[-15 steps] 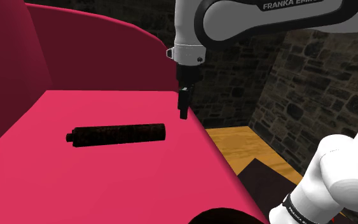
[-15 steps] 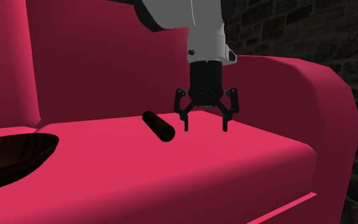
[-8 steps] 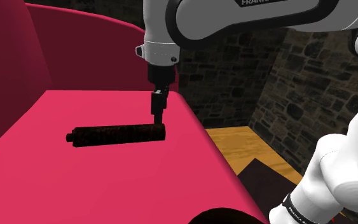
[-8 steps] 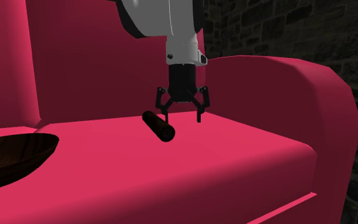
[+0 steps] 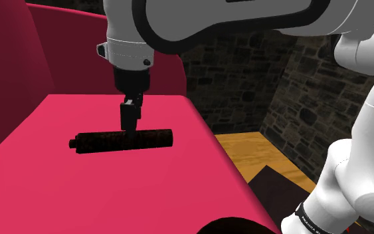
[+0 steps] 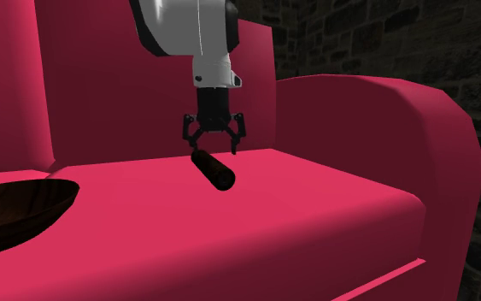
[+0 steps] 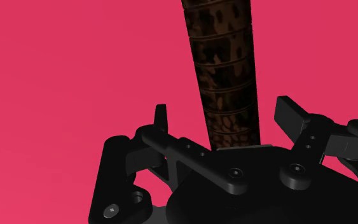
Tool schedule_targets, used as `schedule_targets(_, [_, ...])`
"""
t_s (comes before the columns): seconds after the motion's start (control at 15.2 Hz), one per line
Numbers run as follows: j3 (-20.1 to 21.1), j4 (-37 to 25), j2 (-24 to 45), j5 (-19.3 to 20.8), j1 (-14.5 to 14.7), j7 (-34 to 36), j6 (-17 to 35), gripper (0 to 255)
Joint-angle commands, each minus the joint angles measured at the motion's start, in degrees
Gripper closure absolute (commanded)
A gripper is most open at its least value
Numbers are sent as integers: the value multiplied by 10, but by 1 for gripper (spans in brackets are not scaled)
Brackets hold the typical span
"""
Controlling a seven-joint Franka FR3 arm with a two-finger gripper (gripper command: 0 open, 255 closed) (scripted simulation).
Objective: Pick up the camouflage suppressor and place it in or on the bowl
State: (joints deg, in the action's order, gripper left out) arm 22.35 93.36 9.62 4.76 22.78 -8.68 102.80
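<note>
Gripper [image 5: 130, 126]: open, fingers wide apart, pointing down over the suppressor [image 5: 112, 140]. Wrist view has gripper [image 7: 225, 111] w/ one finger each side of the tube, neither touching it; nothing held.
Sofa [image 5: 79, 186]: crimson, biggest thing in the scene; flat seat, tall back, rounded armrest. Seat cushion [image 6: 298, 205] carries both bowl & suppressor.
Wall [image 5: 298, 86]: dark grey stone blocks, behind & beside the sofa.
Arm [image 5: 212, 20]: white w/ dark joints, reaches across to shoulder view's left, wrist straight down over the seat. 2nd ext view shows arm [image 6: 187, 26] coming in from the top.
Floor [image 5: 252, 149]: light wood strip btwn sofa & wall, dark mat [image 5: 278, 186] just beside it.
Bowl [image 6: 16, 209]: dark brown, shallow, on the seat at 2nd ext view's left edge, well apart from the gripper [image 6: 215, 147].
Suppressor: lying flat on the seat, long black cylinder, narrower cap at the end toward shoulder view's left. In 2nd ext view suppressor [image 6: 215, 171] lies end-on toward the camera, far part just under the fingertips. Wrist view: suppressor [image 7: 222, 57] has brown-black mottled, ringed surface, running out from under the palm.
</note>
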Motion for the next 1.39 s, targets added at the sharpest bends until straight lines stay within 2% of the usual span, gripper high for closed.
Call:
schedule_targets(0.0, [10,-39,30,13,16,0,-4,0])
schedule_targets(0.53, [8,13,34,16,14,2,52,0])
schedule_targets(1.06, [8,13,35,17,14,2,52,0])
schedule_targets(1.12, [8,13,35,17,14,2,52,255])
schedule_targets(1.32, [8,13,35,17,14,2,52,255])
